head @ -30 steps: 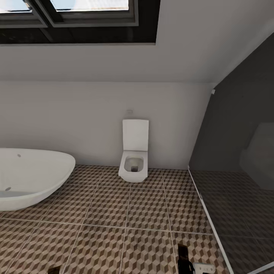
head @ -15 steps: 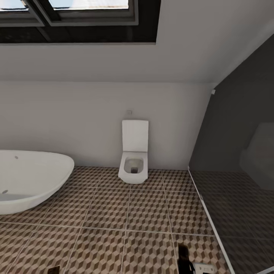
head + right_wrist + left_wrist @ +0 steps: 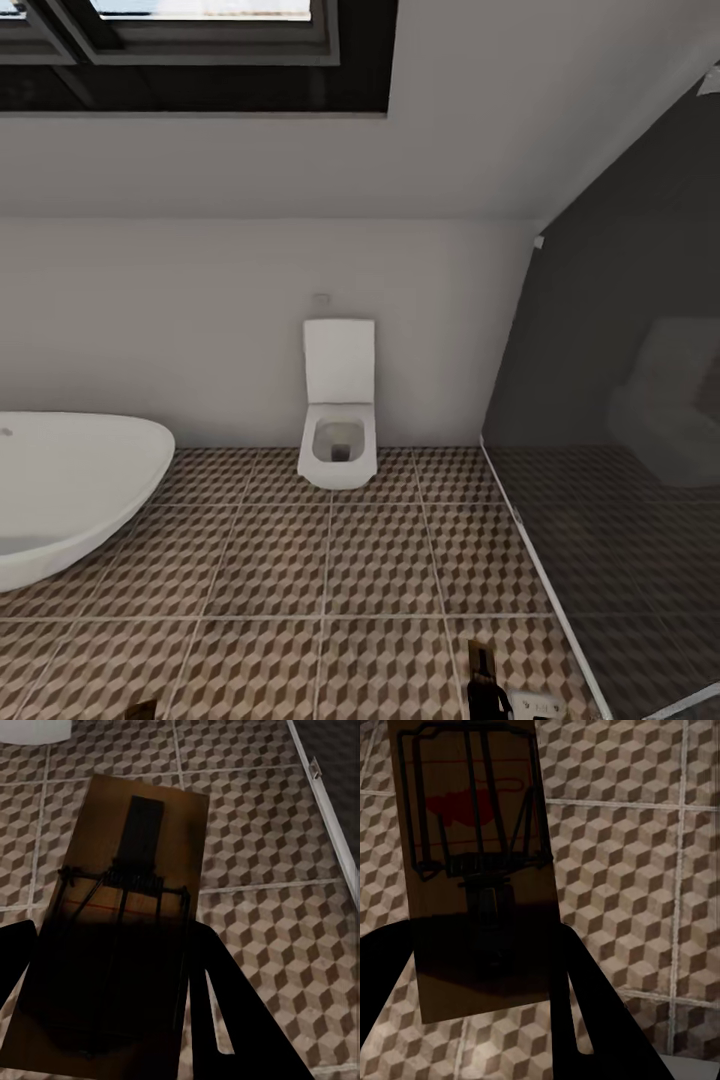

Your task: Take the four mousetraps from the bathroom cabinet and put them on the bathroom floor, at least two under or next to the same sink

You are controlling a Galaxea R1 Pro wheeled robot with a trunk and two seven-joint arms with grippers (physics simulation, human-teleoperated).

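Looking out from the head view, I see the bathroom floor (image 3: 330, 560) running to a white toilet (image 3: 338, 430), the tub (image 3: 60, 500) at left and a dark glass panel (image 3: 620, 450) at right; no sink here. At the left wrist, my left hand (image 3: 484, 967) is clamped on a mousetrap (image 3: 472, 847), its long axis running straight out along the fingers, red spot at the far end. At the right wrist, my right hand (image 3: 105, 1005) grips another mousetrap (image 3: 124, 907) (same lengthwise hold), above the tiles.
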